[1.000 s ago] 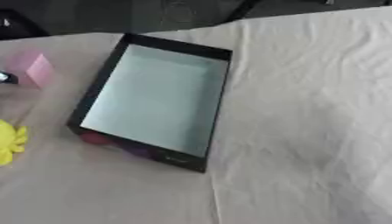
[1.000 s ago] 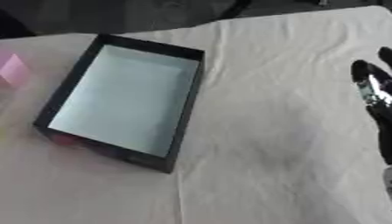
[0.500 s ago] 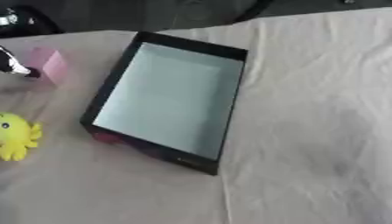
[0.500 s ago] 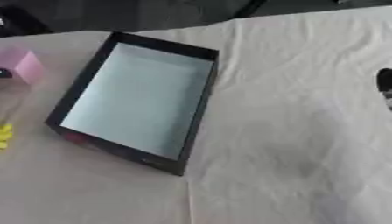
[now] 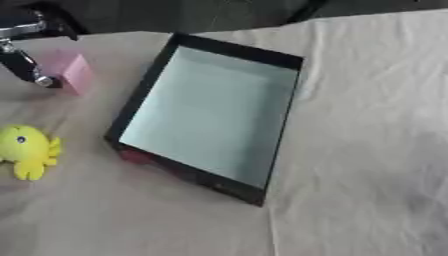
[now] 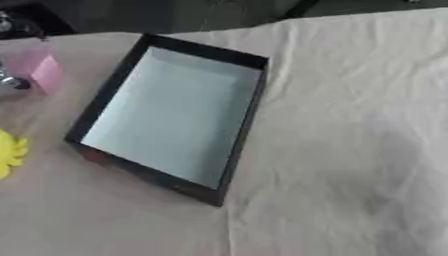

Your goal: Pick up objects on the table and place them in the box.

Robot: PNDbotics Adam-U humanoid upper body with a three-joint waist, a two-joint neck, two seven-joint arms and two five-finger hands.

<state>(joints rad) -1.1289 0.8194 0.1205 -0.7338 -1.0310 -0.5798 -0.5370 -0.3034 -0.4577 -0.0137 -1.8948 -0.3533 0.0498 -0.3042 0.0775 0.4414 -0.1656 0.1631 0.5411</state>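
Observation:
A black box (image 5: 238, 48) with a pale, bare floor lies askew in the middle of the cloth-covered table. Left of it stands a pink block (image 5: 72, 71). A yellow octopus toy (image 5: 28, 149) lies nearer the front left, apart from the box. My left hand (image 5: 24, 65), black and silver, comes in at the upper left corner and reaches down right beside the pink block; whether it touches the block is unclear. My right hand shows in neither view.
A beige wrinkled cloth (image 6: 350, 125) covers the table, with a wide stretch of it to the right of the box. The table's far edge (image 5: 367, 12) meets a dark background at the top.
The camera has swung left, so the box sits further right in the picture. The right hand has dropped out of view, and the left hand has come further into view beside the pink block.

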